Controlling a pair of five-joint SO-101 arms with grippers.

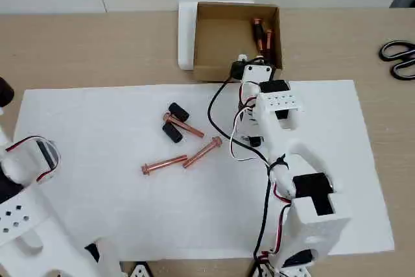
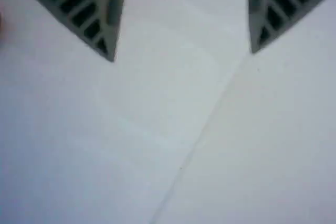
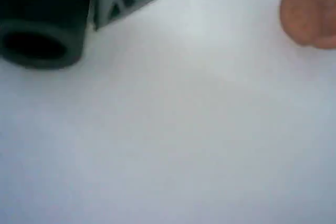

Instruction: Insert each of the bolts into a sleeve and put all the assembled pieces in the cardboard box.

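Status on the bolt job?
Done: assembled pieces lie in the cardboard box. In hand: right hand appears shut on a black sleeve; left hand open, empty. Left: three loose bolts and two sleeves on the white mat.

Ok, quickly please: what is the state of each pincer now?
Left pincer: open, holding nothing.
Right pincer: closed on a black sleeve.

Loose copper bolts (image 1: 165, 164) and black sleeves (image 1: 172, 133) near open cardboard box (image 1: 214, 43)
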